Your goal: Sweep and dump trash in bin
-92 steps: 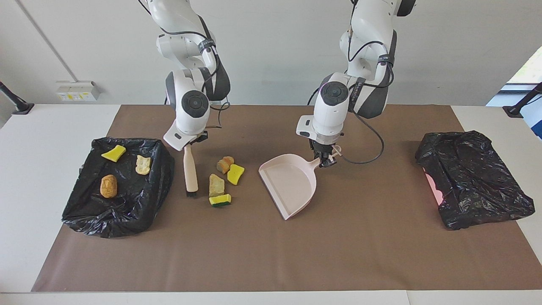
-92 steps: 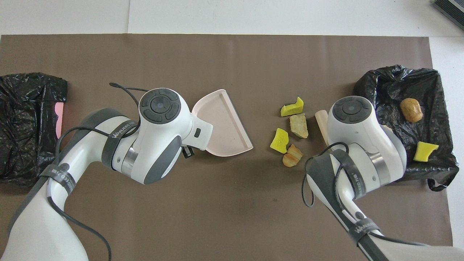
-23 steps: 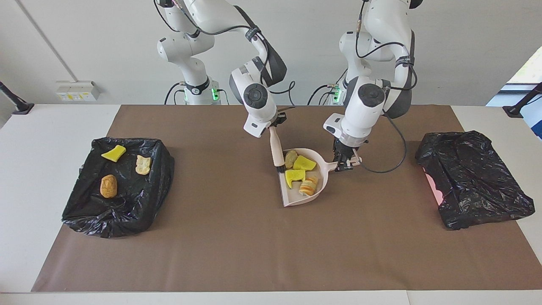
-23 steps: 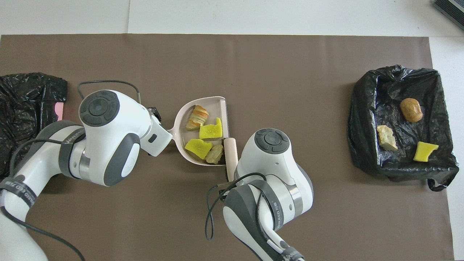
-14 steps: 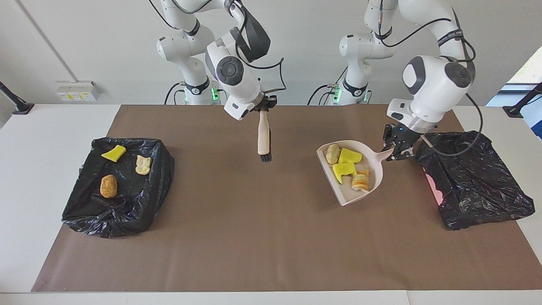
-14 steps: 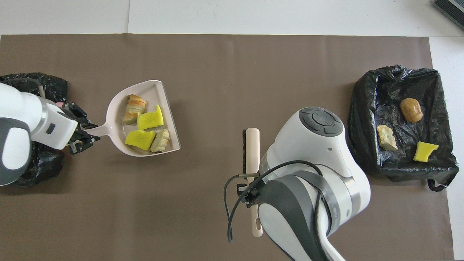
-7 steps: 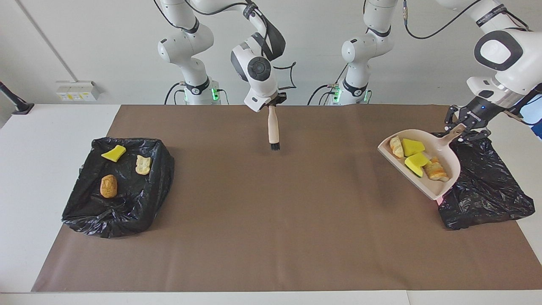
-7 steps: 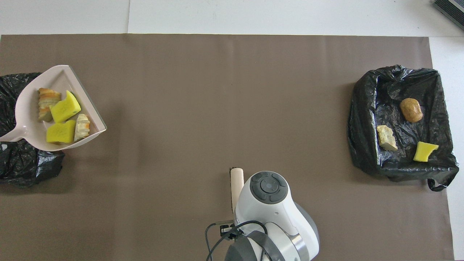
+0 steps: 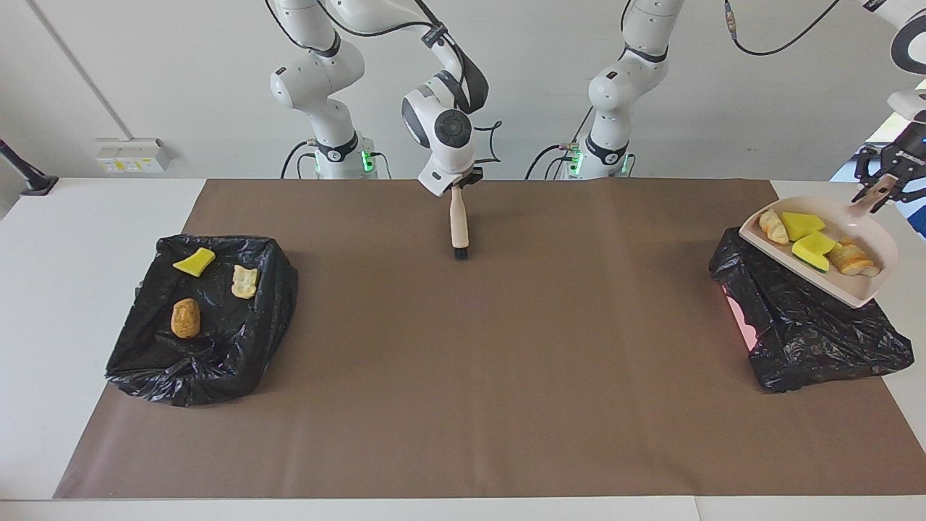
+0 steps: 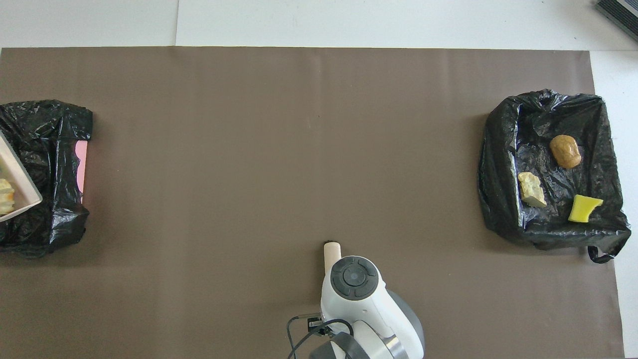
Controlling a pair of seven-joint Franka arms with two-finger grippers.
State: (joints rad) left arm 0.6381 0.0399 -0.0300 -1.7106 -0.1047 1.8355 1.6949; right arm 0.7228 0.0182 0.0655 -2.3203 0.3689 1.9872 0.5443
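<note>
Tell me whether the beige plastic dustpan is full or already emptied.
Full. The beige plastic dustpan, held by the left gripper over the black bag-covered bin, carries four trash pieces.

I log a brown mat covering most of the white table; bare tabletop shows at both ends. A white outlet box sits on the wall toward my right arm's end. A black bracket stands at that end's table edge, near the wall.
</note>
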